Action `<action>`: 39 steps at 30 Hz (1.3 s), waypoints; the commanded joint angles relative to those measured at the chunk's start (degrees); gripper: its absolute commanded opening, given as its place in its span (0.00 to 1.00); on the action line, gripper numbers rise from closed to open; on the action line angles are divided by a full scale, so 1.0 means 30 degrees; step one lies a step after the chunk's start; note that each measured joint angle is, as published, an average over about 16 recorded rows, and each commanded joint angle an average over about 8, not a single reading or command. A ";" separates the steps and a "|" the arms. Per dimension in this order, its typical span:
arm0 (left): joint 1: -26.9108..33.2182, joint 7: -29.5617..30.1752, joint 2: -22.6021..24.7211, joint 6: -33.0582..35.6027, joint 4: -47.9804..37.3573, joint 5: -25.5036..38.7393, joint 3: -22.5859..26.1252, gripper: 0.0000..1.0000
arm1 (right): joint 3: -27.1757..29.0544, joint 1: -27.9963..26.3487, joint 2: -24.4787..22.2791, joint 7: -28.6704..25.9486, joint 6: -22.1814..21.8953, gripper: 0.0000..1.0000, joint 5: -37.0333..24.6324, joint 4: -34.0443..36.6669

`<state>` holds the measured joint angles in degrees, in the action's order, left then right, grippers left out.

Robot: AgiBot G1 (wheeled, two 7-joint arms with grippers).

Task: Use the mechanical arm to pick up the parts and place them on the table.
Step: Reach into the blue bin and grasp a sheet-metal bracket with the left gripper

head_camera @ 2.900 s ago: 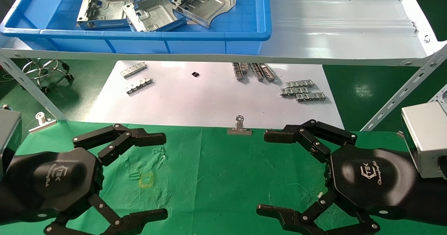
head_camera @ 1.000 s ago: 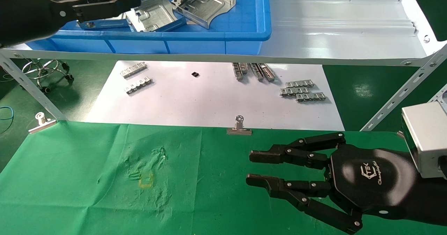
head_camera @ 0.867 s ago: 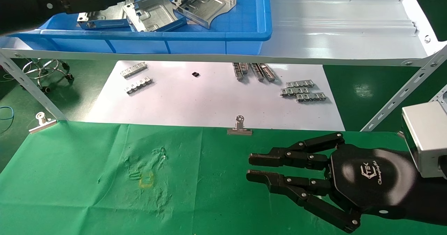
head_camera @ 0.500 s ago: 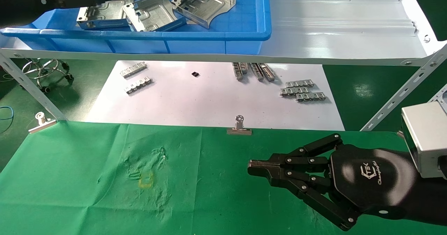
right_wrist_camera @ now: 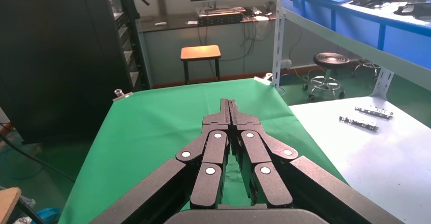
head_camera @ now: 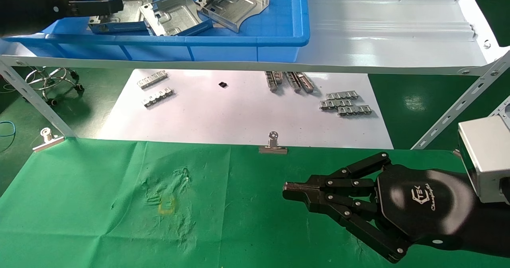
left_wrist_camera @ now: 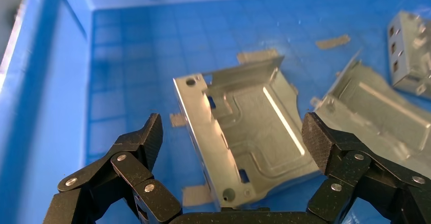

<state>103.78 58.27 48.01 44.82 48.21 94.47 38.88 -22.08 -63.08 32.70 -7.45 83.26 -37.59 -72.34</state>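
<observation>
Looking from the head view, you see your left gripper [head_camera: 113, 6] reaching into the blue bin [head_camera: 279, 41] on the white shelf [head_camera: 390, 33], over the leftmost of the three parts [head_camera: 119, 11]. From this angle its fingers look like one dark bar, so the opening cannot be judged here. The other two parts [head_camera: 175, 17] lie just beside, partly overlapping. Your right gripper [head_camera: 289, 190] is held high over the table [head_camera: 99, 204] on the right side, fingers pressed together and holding nothing; I judge it is parked so that the area around the yellow mark [head_camera: 166, 205] is free for the placing. The toothed strips [head_camera: 346, 102] on the white sheet [head_camera: 239, 112] and the binder clip [head_camera: 273, 144] are not your targets.

In the left wrist view, the jaws stand wide apart, one fingertip [left_wrist_camera: 151, 132] on each side of the part [left_wrist_camera: 249, 127], and neither pad touches the metal. The part lies with its bent flange upward, and this flange seems the best place for a grip, because the flat plate gives the pads little to hold. A neighbouring part [left_wrist_camera: 376, 107] is near, so closing could push it.

In the right wrist view, the right gripper [right_wrist_camera: 228, 104] shows its two fingers closed against each other above the green cloth, empty.
</observation>
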 commanded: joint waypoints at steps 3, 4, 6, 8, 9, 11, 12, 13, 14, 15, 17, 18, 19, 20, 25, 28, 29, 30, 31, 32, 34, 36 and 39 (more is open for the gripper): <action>0.0041 0.0430 0.0202 -0.0341 -0.0074 0.0596 0.0225 0.00 | 0.0000 0.0000 0.0000 0.0000 0.0000 0.00 0.0000 0.0000; 0.0029 0.0499 0.0236 -0.0454 -0.0077 0.0719 0.0259 0.00 | -0.0001 0.0000 0.0000 0.0000 0.0000 0.00 0.0000 0.0000; -0.0001 0.0619 0.0287 -0.0696 -0.0062 0.0985 0.0331 0.00 | -0.0001 0.0000 0.0000 0.0000 0.0000 0.00 0.0001 0.0000; -0.0051 0.0735 0.0337 -0.0956 -0.0035 0.1250 0.0399 0.00 | -0.0001 0.0000 0.0000 0.0001 0.0000 0.00 0.0001 0.0000; -0.0078 0.0795 0.0360 -0.1073 -0.0023 0.1364 0.0428 0.00 | -0.0001 0.0000 0.0000 0.0001 0.0000 0.00 0.0001 0.0000; -0.0128 0.0886 0.0399 -0.1292 -0.0026 0.1562 0.0473 0.00 | -0.0001 0.0000 -0.0001 0.0001 -0.0001 0.00 0.0001 0.0000; -0.0151 0.0915 0.0419 -0.1399 -0.0038 0.1654 0.0493 0.00 | -0.0001 0.0000 -0.0001 0.0001 -0.0001 0.00 0.0001 0.0000; -0.0172 0.0939 0.0438 -0.1490 -0.0062 0.1727 0.0509 0.00 | -0.0002 0.0000 -0.0001 0.0001 -0.0001 0.00 0.0001 0.0000; -0.0187 0.0958 0.0460 -0.1567 -0.0095 0.1791 0.0523 0.00 | -0.0002 0.0000 -0.0001 0.0001 -0.0001 0.00 0.0001 0.0000; -0.0196 0.0970 0.0480 -0.1631 -0.0133 0.1846 0.0535 0.00 | -0.0002 -0.0001 -0.0001 0.0001 -0.0001 0.00 0.0001 0.0000; -0.0207 0.0969 0.0522 -0.1736 -0.0220 0.1935 0.0558 0.00 | -0.0002 -0.0001 -0.0001 0.0001 -0.0001 0.00 0.0001 0.0000; -0.0210 0.0964 0.0545 -0.1779 -0.0266 0.1969 0.0568 0.00 | -0.0002 -0.0001 -0.0001 0.0001 -0.0001 0.00 0.0001 0.0000; -0.0212 0.0960 0.0568 -0.1818 -0.0311 0.1998 0.0575 0.00 | -0.0002 -0.0001 -0.0001 0.0001 -0.0001 0.00 0.0002 0.0000; -0.0212 0.0958 0.0592 -0.1856 -0.0356 0.2025 0.0582 0.00 | -0.0002 -0.0001 -0.0001 0.0001 -0.0001 0.00 0.0002 0.0000; -0.0201 0.0995 0.0688 -0.2038 -0.0545 0.2129 0.0593 0.00 | -0.0003 -0.0001 -0.0001 0.0001 -0.0001 0.00 0.0002 0.0000; -0.0184 0.1031 0.0733 -0.2163 -0.0633 0.2207 0.0597 0.00 | -0.0003 -0.0001 -0.0001 0.0002 -0.0001 0.00 0.0002 0.0000; -0.0180 0.1039 0.0748 -0.2202 -0.0660 0.2234 0.0600 0.00 | -0.0003 -0.0001 -0.0001 0.0002 -0.0001 0.00 0.0002 0.0000; -0.0177 0.1044 0.0764 -0.2240 -0.0687 0.2261 0.0604 0.00 | -0.0004 -0.0001 -0.0001 0.0002 -0.0001 0.00 0.0002 0.0000; -0.0175 0.1046 0.0780 -0.2276 -0.0715 0.2287 0.0608 0.00 | -0.0004 -0.0001 -0.0001 0.0002 -0.0001 0.00 0.0002 0.0000; -0.0174 0.1044 0.0798 -0.2310 -0.0744 0.2315 0.0615 0.00 | -0.0004 -0.0001 -0.0001 0.0002 -0.0001 0.00 0.0003 0.0000; -0.0171 0.1034 0.0832 -0.2369 -0.0803 0.2365 0.0629 0.00 | -0.0004 -0.0001 -0.0001 0.0002 -0.0001 0.00 0.0003 0.0000; -0.0165 0.1022 0.0865 -0.2435 -0.0872 0.2410 0.0638 0.00 | -0.0004 -0.0001 -0.0002 0.0002 -0.0002 0.00 0.0003 0.0000; -0.0141 0.1016 0.0908 -0.2555 -0.0981 0.2458 0.0631 0.00 | -0.0005 -0.0001 -0.0002 0.0002 -0.0002 0.00 0.0003 0.0000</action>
<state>103.38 61.33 50.69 37.09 45.38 101.67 40.66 -22.09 -63.08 32.70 -7.44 83.26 -37.58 -72.34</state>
